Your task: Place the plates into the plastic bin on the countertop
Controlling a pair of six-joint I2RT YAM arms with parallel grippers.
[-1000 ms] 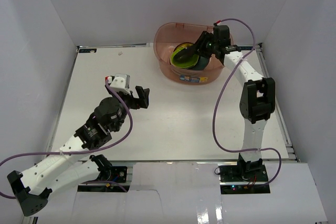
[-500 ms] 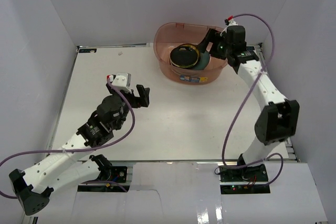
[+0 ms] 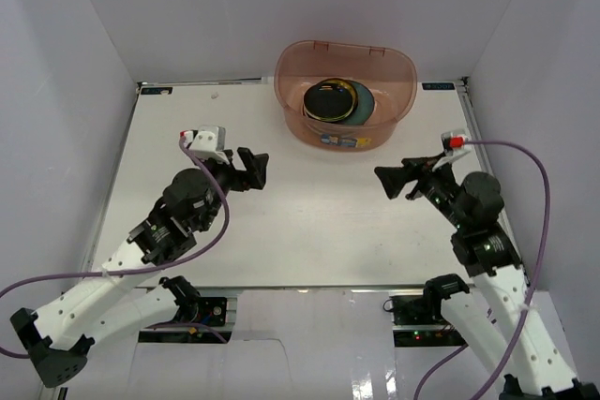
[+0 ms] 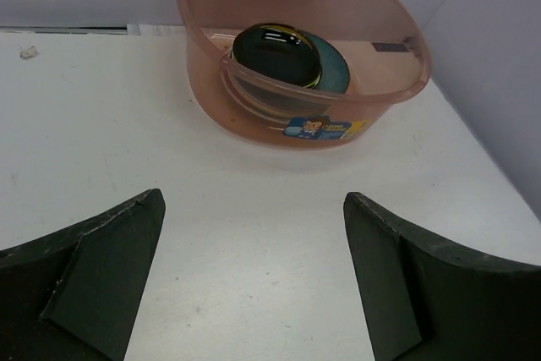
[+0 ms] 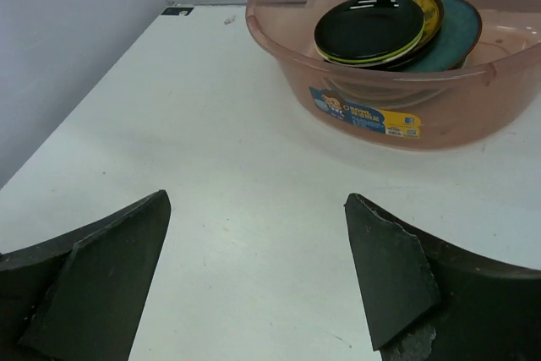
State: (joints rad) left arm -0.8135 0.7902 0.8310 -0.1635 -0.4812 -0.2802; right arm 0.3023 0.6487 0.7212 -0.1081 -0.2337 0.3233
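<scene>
Near the bases, the left gripper (image 3: pixel 253 170) is hovering over the countertop (image 3: pixel 309 213), jaws spread wide and gripping nothing. Across from it, the right gripper (image 3: pixel 387 181) is hanging open and empty too. Farther back, the plates (image 3: pixel 349 105) are sitting stacked inside the plastic bin (image 3: pixel 394 117), with a glossy black plate (image 3: pixel 328 100) lying on top.

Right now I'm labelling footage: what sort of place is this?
Likely a robot test enclosure: white walls box in a white tabletop, two arms bolted at its edge, one plastic bin of plates.
</scene>
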